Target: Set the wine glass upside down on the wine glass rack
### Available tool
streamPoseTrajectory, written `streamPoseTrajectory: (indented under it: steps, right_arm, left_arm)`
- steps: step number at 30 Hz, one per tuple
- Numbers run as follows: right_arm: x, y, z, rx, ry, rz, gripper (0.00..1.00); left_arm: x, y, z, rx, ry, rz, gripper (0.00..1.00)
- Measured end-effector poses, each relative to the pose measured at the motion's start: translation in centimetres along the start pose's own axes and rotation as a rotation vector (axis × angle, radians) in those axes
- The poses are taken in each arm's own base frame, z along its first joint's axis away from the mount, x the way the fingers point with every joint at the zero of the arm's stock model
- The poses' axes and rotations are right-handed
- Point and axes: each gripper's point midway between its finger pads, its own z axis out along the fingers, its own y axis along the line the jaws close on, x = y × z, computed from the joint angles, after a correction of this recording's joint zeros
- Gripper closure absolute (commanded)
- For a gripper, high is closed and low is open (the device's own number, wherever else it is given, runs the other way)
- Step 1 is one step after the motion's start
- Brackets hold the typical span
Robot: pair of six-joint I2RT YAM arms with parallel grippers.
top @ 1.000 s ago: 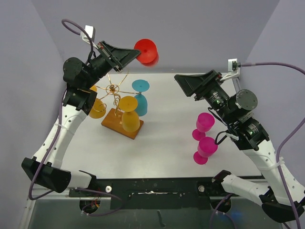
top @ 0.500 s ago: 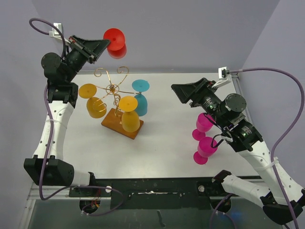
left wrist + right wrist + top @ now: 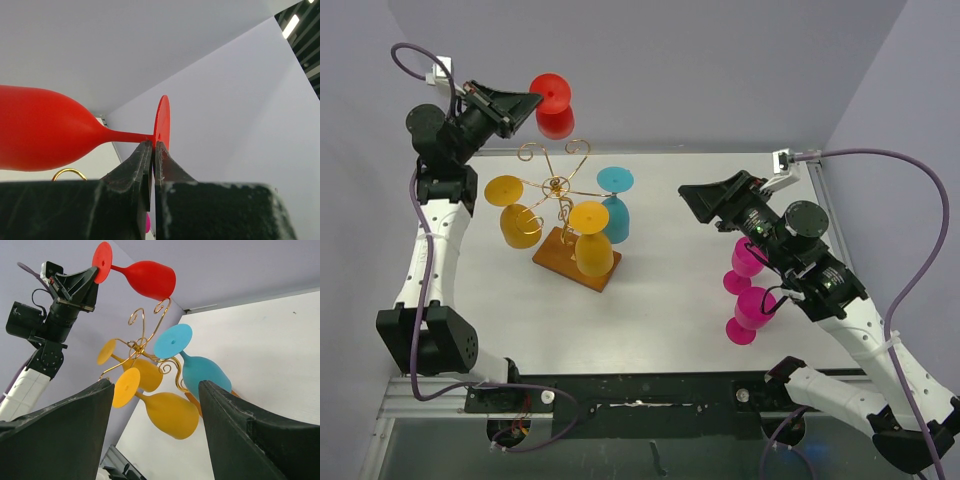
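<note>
Since a second ago your left arm has swung out from over the wine glass rack [image 3: 558, 188] to its far left side, carrying the red wine glass [image 3: 554, 106] with it. Your right arm has eased a little closer to the rack.

Nearest you, two pink glasses [image 3: 750, 285] stand on the counter [image 3: 670, 290], well to the right of the rack and still waiting. Just beyond them the right end effector [image 3: 692, 196] hovers with its jaws spread wide and holding nothing, pointed at the rack.

The rack stands on its wooden base [image 3: 552, 262] and already carries two yellow glasses [image 3: 590, 245] and a teal glass [image 3: 616, 205], all hanging bowl-down. That part looks done.

Beyond the rack, the left end effector [image 3: 154, 146] is clamped tight on the red glass's stem right at the foot. The glass hangs bowl-down, up in the air, with its bowl above the rack's two empty curls [image 3: 555, 150] on the far side. It's already inverted but it isn't hooked. You probably still have to lower it and slide the stem into one of those curls.

Room is tight back there. The back wall [image 3: 720, 60] sits close behind the glass, the side wall [image 3: 360, 200] is near your left elbow, and the hanging glasses crowd the rack's near side. The open approach is from above and behind.
</note>
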Motion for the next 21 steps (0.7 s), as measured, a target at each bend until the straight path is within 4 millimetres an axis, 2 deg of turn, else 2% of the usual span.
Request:
streamPoseTrajectory:
  steps: [10,21]
  right_arm:
    - [0.6,-0.6,-0.2,0.014,0.008,0.018,0.31]
    - [0.6,-0.8,-0.4,0.021,0.004,0.024,0.31]
  left_arm:
    - [1.8,4.8,-0.4,-0.109,0.029,-0.091,1.0]
    - [3.4,7.2,-1.6,-0.196,0.041,-0.152,1.0]
